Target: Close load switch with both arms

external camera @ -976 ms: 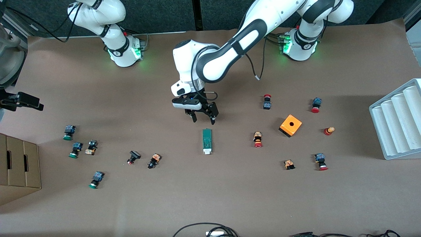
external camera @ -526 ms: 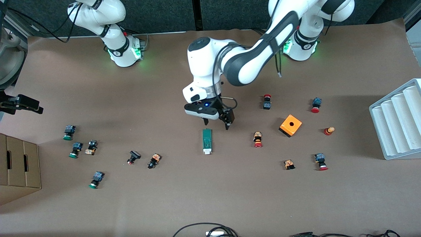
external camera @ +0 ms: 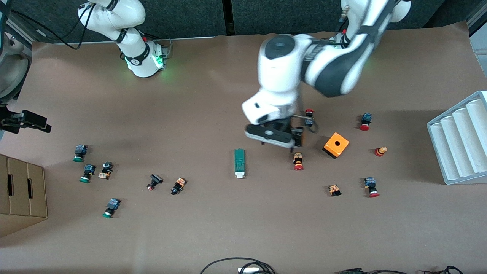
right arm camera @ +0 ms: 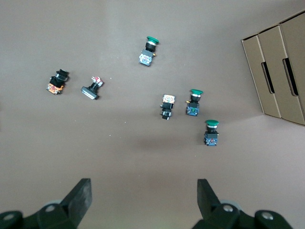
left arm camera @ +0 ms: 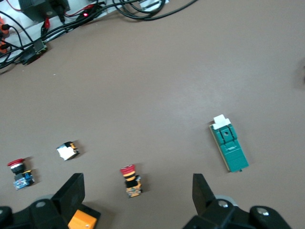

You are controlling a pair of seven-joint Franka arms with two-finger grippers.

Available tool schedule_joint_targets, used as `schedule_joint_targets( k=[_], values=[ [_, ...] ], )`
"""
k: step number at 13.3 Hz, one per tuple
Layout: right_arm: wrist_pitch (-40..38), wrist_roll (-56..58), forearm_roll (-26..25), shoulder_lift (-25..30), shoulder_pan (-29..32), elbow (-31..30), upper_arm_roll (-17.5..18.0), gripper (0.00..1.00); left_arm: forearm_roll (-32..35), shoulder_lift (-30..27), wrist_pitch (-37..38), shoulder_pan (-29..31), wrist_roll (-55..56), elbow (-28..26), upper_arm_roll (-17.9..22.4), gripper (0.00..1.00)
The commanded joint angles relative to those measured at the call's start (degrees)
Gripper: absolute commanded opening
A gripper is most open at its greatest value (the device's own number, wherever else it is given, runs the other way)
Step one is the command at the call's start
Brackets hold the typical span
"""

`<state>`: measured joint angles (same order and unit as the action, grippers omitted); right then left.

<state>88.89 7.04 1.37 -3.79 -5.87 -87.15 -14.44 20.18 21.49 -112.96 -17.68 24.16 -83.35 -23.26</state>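
The load switch (external camera: 239,163) is a narrow green block lying flat mid-table, with its white sliding piece at the end nearer the front camera. It also shows in the left wrist view (left arm camera: 229,143). My left gripper (external camera: 283,143) is open and empty, up over a red-capped push-button (left arm camera: 131,180), off to the switch's side toward the left arm's end. My right gripper (right arm camera: 144,188) is open and empty, high over bare table near the green push-buttons. In the front view it shows only as a black part (external camera: 26,121) at the picture's edge.
An orange cube box (external camera: 336,145) stands beside the left gripper. Red-capped buttons (external camera: 369,187) are scattered at the left arm's end, green-capped ones (external camera: 88,173) at the right arm's end. A white ridged tray (external camera: 460,140) and a cardboard box (external camera: 21,194) stand at the table's ends.
My left arm has swung from over the load switch's farther end toward its own end of the table, and is over the red button. The right gripper has barely shifted.
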Motion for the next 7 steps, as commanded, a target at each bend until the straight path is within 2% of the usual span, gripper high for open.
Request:
schedule_joint_targets(
  k=[1,4,7],
  values=[
    [0.5,0.2,-0.5,-0.3,-0.3,0.7,-0.1,1.00,-5.1,-3.3,4.0,4.6,-6.2,0.5,-0.6,1.00],
    [0.8,0.2,-0.5,-0.3,-0.4,0.7,-0.1,1.00,-7.3,-3.5,13.3,10.1,-12.7,6.2,-0.6,1.00],
    [0.8,0.2,-0.5,-0.3,-0.3,0.7,-0.1,1.00,-8.8,-5.0,18.6,15.0,-13.1,8.0,-0.5,1.00]
  ],
)
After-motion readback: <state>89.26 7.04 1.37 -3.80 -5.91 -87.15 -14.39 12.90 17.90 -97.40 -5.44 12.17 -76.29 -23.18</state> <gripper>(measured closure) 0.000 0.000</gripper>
